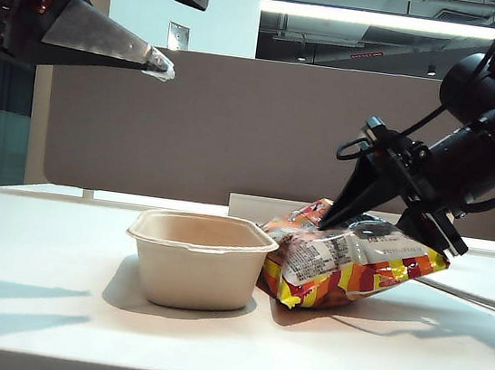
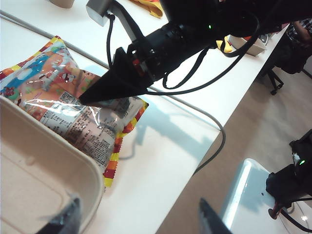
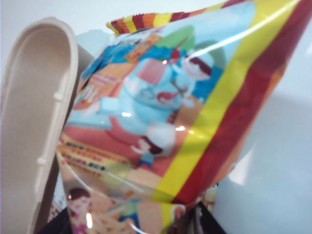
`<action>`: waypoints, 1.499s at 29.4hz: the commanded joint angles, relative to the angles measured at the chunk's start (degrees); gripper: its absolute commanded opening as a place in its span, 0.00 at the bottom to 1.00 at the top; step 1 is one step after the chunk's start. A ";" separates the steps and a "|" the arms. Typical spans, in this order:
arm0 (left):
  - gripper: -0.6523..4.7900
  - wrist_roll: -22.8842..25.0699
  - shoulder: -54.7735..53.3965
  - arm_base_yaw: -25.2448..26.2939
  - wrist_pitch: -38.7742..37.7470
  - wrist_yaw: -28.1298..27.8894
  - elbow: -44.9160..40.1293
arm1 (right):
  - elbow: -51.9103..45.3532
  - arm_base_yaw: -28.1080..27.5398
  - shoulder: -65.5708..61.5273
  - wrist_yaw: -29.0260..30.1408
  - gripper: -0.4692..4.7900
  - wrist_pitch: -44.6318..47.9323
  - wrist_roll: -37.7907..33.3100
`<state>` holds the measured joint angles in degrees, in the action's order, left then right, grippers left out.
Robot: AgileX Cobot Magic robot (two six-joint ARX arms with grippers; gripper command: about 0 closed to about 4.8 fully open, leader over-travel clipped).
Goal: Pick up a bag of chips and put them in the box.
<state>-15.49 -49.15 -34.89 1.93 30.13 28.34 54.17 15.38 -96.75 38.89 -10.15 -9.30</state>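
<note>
White tabletop (image 1: 47,323), grey partition behind. My right gripper (image 1: 387,223) straddles the bag of chips (image 1: 346,266), jaws not clamped yet as far as I can see. The bag lies touching the box (image 1: 196,265), just beside my fingers. My left gripper (image 1: 159,62) hangs open, high above. One bag, one box. Nothing lifted yet; grab, carry, drop left.
</note>
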 commanded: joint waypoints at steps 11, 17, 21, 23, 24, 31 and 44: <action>0.68 0.09 0.07 -0.07 0.90 0.11 0.24 | 0.52 -0.02 0.22 1.81 0.57 1.90 0.33; 0.68 0.09 0.07 -0.07 0.90 0.11 0.24 | 1.77 -0.02 0.26 2.19 0.52 1.77 0.33; 0.68 0.11 0.07 -0.07 0.90 0.11 0.24 | 2.71 -0.02 0.26 2.84 0.48 1.49 0.35; 0.68 0.11 0.07 -0.07 0.90 0.11 0.24 | 3.06 -0.04 0.26 3.41 0.47 1.40 0.37; 0.68 0.15 0.07 -0.07 0.90 0.11 0.24 | 3.13 -0.04 0.26 3.50 0.47 1.40 0.35; 0.68 0.48 0.07 -0.07 0.90 0.11 0.24 | 3.26 -0.04 0.26 3.45 0.47 0.79 0.61; 0.68 0.48 0.07 -0.07 0.79 0.55 0.24 | 3.37 -4.48 0.72 6.49 0.47 1.46 0.35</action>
<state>-15.20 -49.19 -34.89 1.93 30.39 28.34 57.14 11.07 -96.77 44.29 -9.76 -8.99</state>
